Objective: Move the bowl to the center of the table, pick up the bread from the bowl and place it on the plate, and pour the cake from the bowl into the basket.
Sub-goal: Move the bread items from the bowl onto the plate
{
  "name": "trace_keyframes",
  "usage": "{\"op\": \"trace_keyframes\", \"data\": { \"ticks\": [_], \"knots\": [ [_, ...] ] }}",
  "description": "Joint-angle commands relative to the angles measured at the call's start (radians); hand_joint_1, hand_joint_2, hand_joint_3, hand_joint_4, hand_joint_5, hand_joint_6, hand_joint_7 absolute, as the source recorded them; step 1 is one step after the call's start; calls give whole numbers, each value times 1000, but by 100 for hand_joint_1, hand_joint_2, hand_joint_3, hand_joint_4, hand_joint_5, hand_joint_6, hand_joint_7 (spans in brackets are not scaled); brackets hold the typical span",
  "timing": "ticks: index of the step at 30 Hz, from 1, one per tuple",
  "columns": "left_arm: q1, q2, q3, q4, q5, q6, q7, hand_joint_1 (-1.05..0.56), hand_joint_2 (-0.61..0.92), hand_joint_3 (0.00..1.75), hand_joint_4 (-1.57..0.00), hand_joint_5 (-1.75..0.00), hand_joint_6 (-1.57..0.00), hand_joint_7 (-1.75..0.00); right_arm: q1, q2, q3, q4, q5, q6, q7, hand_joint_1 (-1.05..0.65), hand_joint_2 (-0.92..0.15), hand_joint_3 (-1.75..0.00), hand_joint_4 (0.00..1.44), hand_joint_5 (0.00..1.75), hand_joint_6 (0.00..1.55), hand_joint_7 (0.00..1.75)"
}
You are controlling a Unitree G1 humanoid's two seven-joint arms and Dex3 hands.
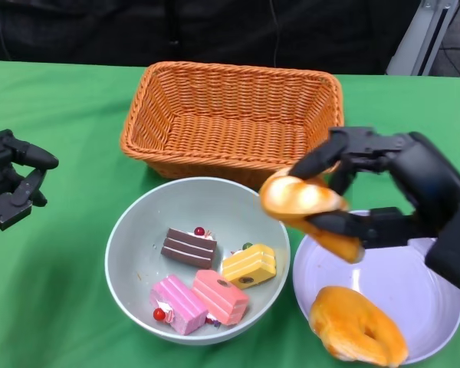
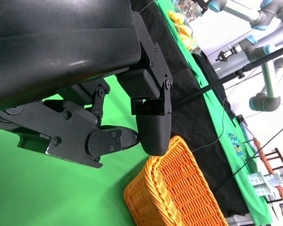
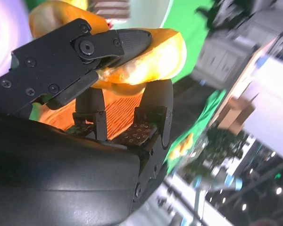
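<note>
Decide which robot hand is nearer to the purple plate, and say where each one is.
Right. The right robot hand hovers over the purple plate, holding a bread roll above its rim. The left robot hand is far across the green table, beyond the bowl.

Both hands, left hand [image 1: 11,180] and right hand [image 1: 399,195], are matte black, blocky-linked, with small screws.

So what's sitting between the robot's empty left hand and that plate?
In the head view, the grey bowl with four cake pieces lies between the left hand and the plate; otherwise green cloth.
</note>
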Motion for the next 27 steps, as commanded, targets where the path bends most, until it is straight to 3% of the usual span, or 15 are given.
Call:
{"op": "trace_keyframes", "data": {
  "ticks": [1,5,9,15,18,20,22,27],
  "knots": [
    [-9,27,6,19,-8,-15,-12,-9,80,52,-86,-144,-86,-106,35,-48,-55,35,-23,-77,-50,-5,-64,-74,82,130,81,104],
    [-12,33,8,30,-14,-17,-19,-9,79,54,-86,-144,-86,-106,52,-86,-90,147,-63,-199,-119,-5,-64,-75,82,134,82,101],
    [-13,36,12,32,-19,-17,-27,-10,78,55,-87,-145,-87,-106,49,-118,-95,262,-118,-296,-187,-4,-64,-71,82,149,84,99],
    [-12,42,10,37,-10,-14,-20,-11,78,55,-85,-146,-85,-107,19,-154,-73,427,-206,-415,-281,-2,-74,-49,88,125,92,80],
    [-12,41,11,37,-14,-17,-25,-10,79,54,-85,-146,-85,-107,-3,-156,-58,490,-226,-432,-298,-3,-82,-32,84,132,96,72],
    [-13,40,13,38,-19,-21,-31,-9,80,54,-85,-147,-85,-108,-22,-155,-44,538,-246,-447,-314,-2,-85,-25,86,126,98,69],
    [-13,41,13,40,-17,-22,-31,-8,80,54,-85,-147,-85,-109,-40,-155,-27,583,-267,-463,-330,-2,-87,-23,88,119,99,67],
    [-14,42,13,43,-15,-24,-30,-9,80,54,-86,-147,-85,-109,-79,-157,14,674,-309,-493,-379,-3,-86,-22,87,128,101,65]
  ]
}}
